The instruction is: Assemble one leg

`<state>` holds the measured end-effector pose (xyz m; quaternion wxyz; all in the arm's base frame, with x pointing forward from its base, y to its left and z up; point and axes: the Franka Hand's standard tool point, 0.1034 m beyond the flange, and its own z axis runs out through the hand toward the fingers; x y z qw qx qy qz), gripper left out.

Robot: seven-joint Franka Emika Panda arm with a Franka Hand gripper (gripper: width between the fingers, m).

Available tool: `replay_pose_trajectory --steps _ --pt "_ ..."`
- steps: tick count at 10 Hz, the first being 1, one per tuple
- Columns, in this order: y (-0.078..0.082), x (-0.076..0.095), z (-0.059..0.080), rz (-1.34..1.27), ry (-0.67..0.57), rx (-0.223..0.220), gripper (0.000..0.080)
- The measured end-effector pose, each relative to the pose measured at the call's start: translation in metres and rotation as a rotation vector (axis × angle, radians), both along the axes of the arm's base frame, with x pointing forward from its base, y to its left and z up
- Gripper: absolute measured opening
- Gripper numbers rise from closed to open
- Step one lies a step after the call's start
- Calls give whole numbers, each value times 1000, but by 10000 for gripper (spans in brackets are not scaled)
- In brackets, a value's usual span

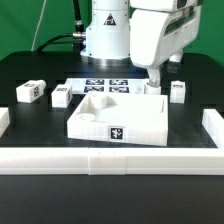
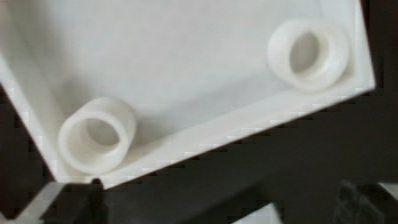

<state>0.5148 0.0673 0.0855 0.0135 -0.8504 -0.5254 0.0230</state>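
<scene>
The large white tray-like part (image 1: pixel 115 118) lies at the table's middle, a marker tag on its front wall. In the wrist view, this part (image 2: pixel 196 90) shows two round corner holes. Small white legs with tags lie around it: two on the exterior view's left (image 1: pixel 28 92) (image 1: pixel 60 97) and two on the right (image 1: pixel 178 91). My gripper (image 1: pixel 155 78) hangs just above the tray-like part's back right corner. In the wrist view the gripper (image 2: pixel 214 205) has its dark fingertips (image 2: pixel 71 200) wide apart, with only dark table and the tip of a white leg between them. It is open and empty.
The marker board (image 1: pixel 108 86) lies behind the tray-like part. Low white rails border the table at the front (image 1: pixel 110 160), the exterior view's left (image 1: pixel 4 120) and right (image 1: pixel 213 126). The arm's base (image 1: pixel 105 35) stands at the back.
</scene>
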Motion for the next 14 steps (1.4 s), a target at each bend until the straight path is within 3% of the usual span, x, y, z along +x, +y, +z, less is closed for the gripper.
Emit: replay_pose_trajectory --steps 2,4,9,12,14 --pt "-12 -20 -10 160 -12 12 649" --pt "-33 -29 -23 253 -18 23 649" --pt "-32 -31 -28 261 -28 27 649" --pt "-34 -69 -59 271 -49 42 649" --pt "-34 -77 -74 267 -47 50 649"
